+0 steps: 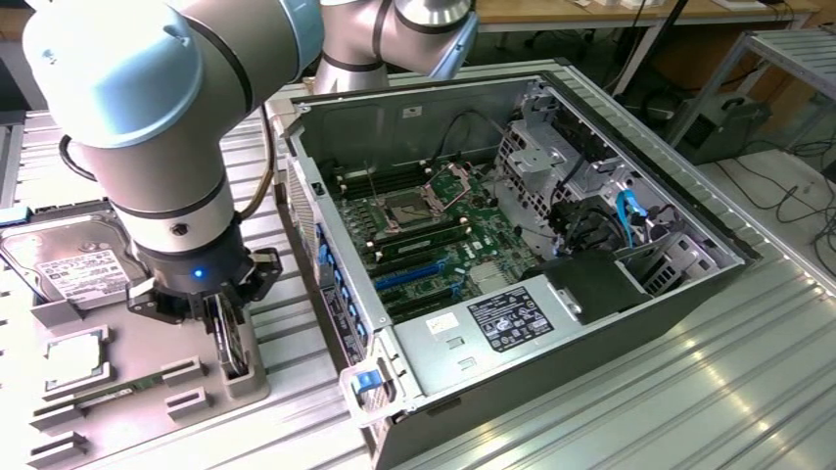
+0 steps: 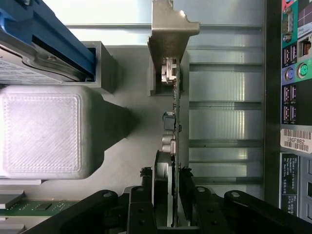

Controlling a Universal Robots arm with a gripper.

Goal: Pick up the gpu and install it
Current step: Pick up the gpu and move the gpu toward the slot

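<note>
**Item 1, tool** (image 1: 222, 315): at the end of the Universal Robots arm, low over the grey fixture tray (image 1: 137, 338) at the exterior view's left. In the wrist view the black fingers (image 2: 146, 207) sit narrow, one against each face of the gpu, clamped on it.

**Item 2, gpu** (image 1: 235, 345): stands on edge, upright, in a slotted holder on the tray, just outside the computer case. The wrist view shows it edge-on (image 2: 176, 117), with its pale metal bracket (image 2: 168, 34) at the end away from the fingers.

**Item 3, tray contents:**
- A memory stick (image 1: 98, 397) lies flat near the front edge.
- A processor (image 1: 76, 355) lies flat behind the memory stick.
- A silver hard drive (image 1: 72, 264) with a white label lies further back.

**Item 4, computer case** (image 1: 392, 122): lies on its side on the ribbed metal bench (image 1: 653, 401), side panel off.
- The power supply (image 1: 503, 318) is nearest.
- The motherboard (image 1: 432, 230) is beyond it, with blue expansion slots (image 1: 407, 276).
- The drive cage (image 1: 549, 147) is at the far end.
</note>
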